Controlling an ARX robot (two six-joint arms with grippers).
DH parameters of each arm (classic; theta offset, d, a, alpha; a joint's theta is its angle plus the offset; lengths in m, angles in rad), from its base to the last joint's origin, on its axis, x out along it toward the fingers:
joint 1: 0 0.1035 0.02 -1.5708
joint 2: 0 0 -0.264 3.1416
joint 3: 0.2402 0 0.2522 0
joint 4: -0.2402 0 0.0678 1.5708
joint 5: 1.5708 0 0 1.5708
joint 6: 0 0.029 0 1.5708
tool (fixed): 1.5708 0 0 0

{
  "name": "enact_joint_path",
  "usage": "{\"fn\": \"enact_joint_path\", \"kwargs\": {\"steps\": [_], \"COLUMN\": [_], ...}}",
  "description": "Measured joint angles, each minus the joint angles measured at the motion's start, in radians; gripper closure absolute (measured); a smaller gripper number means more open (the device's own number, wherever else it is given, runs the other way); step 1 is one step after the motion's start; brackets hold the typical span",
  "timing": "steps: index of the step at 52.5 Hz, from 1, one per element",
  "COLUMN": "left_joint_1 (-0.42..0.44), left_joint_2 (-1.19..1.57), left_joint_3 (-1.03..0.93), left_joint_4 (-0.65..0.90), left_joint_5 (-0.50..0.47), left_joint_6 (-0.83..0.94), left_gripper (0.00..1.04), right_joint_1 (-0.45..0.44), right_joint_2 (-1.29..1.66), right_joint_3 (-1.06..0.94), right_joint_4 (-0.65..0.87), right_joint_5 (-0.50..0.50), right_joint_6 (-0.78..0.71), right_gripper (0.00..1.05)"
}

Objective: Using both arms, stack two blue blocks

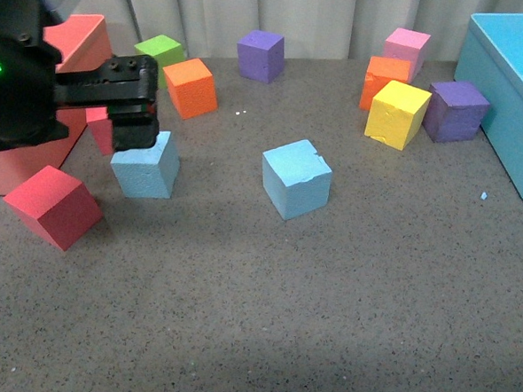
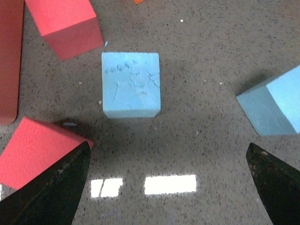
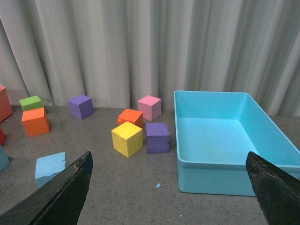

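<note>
Two sky-blue blocks rest on the grey table. One blue block lies at the left, directly under my left gripper, which hangs open just above and behind it. In the left wrist view this block lies ahead of the open left gripper, outside the gap between its fingers. The second blue block stands apart in the middle, also seen from the left wrist and the right wrist. My right gripper is open and empty, well above the table; it is out of the front view.
Red blocks and a red bin crowd the left block. Orange, green and purple cubes stand behind. Yellow, orange, pink and purple cubes cluster beside the turquoise bin at the right.
</note>
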Motion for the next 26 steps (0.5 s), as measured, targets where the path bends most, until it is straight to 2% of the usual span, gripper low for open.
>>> {"fn": "enact_joint_path", "kwargs": {"steps": [17,26], "left_joint_1": [0.017,0.046], "left_joint_2": [0.290,0.379], "left_joint_3": [0.266,0.361], "left_joint_4": [-0.120,-0.182], "left_joint_5": [-0.082,-0.075], "left_joint_6": [0.006,-0.001], "left_gripper": [0.07,0.07], "right_joint_1": [0.000,0.000], "right_joint_2": [0.000,0.000], "right_joint_3": [0.000,0.000], "right_joint_4": [0.000,0.000], "right_joint_5": [0.000,0.000], "right_joint_6": [0.000,0.000], "right_gripper": [0.09,0.09]}}
